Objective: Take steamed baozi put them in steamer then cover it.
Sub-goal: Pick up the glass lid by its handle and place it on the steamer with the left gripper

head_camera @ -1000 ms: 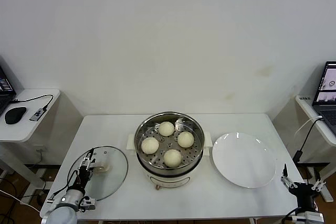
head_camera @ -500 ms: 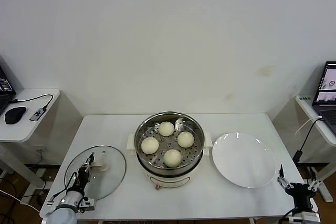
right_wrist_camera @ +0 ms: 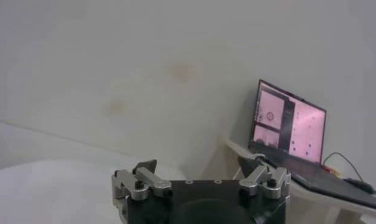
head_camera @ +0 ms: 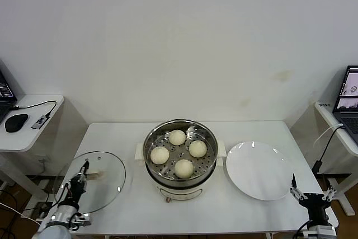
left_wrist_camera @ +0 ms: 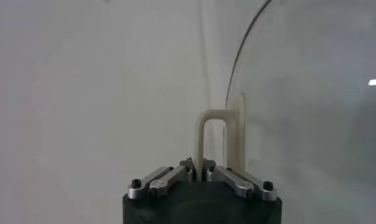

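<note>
Several cream-white baozi [head_camera: 177, 137] lie inside the steel steamer [head_camera: 180, 122] at the middle of the table. The glass cover [head_camera: 103, 186] hangs tilted over the table's left end, off the steamer. My left gripper [head_camera: 84, 169] is shut on the cover's cream bar handle [head_camera: 94, 174]. In the left wrist view the jaws pinch one leg of that handle [left_wrist_camera: 219, 131], with my left gripper [left_wrist_camera: 198, 169] below it and the glass [left_wrist_camera: 309, 122] beside it. My right gripper [head_camera: 311, 195] waits open and empty off the table's front right corner, also seen as the right gripper [right_wrist_camera: 200, 167].
A flat white plate [head_camera: 259, 170] lies right of the steamer. A side table with a mouse [head_camera: 15, 121] stands at the far left. A laptop [head_camera: 348, 90] sits on a desk at the far right, the same laptop [right_wrist_camera: 289, 125] showing in the right wrist view.
My left gripper closed on the cover's handle, and the cover has shifted left and tilted up. The right gripper drifted slightly left.
</note>
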Action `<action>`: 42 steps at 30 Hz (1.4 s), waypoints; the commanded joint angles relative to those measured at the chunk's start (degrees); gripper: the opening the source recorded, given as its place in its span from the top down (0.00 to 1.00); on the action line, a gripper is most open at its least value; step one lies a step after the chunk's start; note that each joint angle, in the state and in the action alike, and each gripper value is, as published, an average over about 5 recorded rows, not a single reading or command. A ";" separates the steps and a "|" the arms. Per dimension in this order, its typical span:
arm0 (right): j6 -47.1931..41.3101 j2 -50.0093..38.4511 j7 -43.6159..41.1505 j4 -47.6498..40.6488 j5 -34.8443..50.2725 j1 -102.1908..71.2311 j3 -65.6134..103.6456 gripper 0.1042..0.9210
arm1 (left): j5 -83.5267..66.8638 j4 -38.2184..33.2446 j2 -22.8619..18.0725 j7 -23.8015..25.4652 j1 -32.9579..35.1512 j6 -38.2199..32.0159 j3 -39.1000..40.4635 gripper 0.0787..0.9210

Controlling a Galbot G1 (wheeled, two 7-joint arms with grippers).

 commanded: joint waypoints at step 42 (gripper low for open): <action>0.22 2.23 -0.75 -1.10 -7.14 2.09 -4.22 0.12 | -1.24 -20.68 -2.66 29.00 -34.11 28.77 41.52 0.92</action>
